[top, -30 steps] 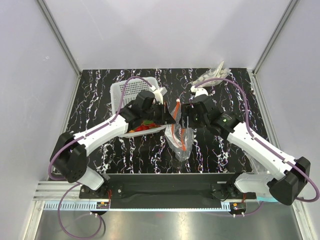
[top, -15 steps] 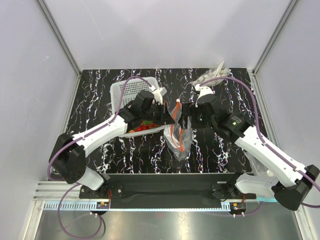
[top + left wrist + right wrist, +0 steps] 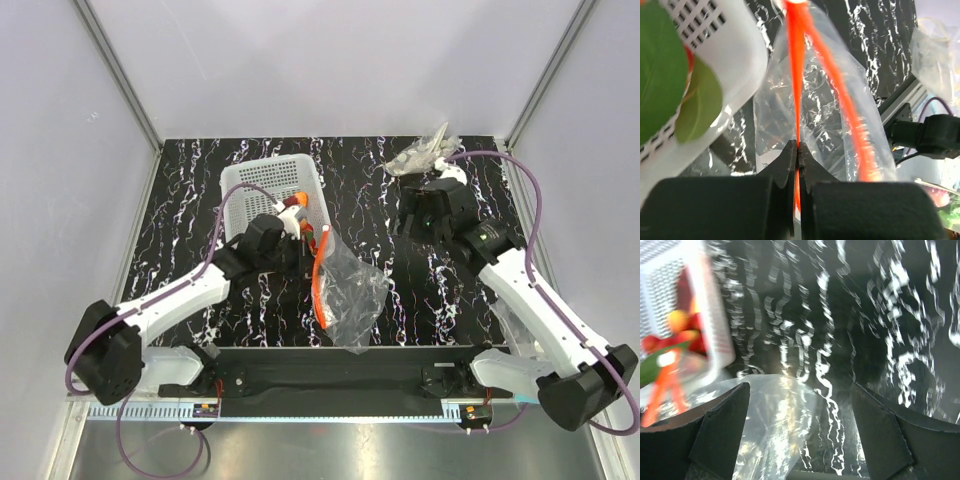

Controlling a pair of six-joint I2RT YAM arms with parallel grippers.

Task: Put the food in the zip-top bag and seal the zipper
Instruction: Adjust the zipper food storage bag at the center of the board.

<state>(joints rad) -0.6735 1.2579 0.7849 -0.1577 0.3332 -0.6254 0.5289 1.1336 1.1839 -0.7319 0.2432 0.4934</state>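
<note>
The zip-top bag (image 3: 352, 295) lies crumpled on the black marbled table (image 3: 190, 200), just beside the white basket (image 3: 262, 180) holding the food (image 3: 675, 335). Its zipper (image 3: 796, 75) is pinched in the left gripper (image 3: 798, 150) — jaws tight. The right gripper (image 3: 415, 215) gapes empty near a plastic wad (image 3: 425, 155).

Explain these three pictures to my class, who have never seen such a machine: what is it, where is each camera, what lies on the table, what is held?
Two robot arms are bolted at the near edge of a black marbled table. The wide picture looks down from above; the other two come from a camera on each wrist. On the table are a white basket with toy food, a clear zip-top bag and a plastic wad at the far edge. The left hand is shut on the bag's orange zipper. The right hand is open and holds nothing.
</note>
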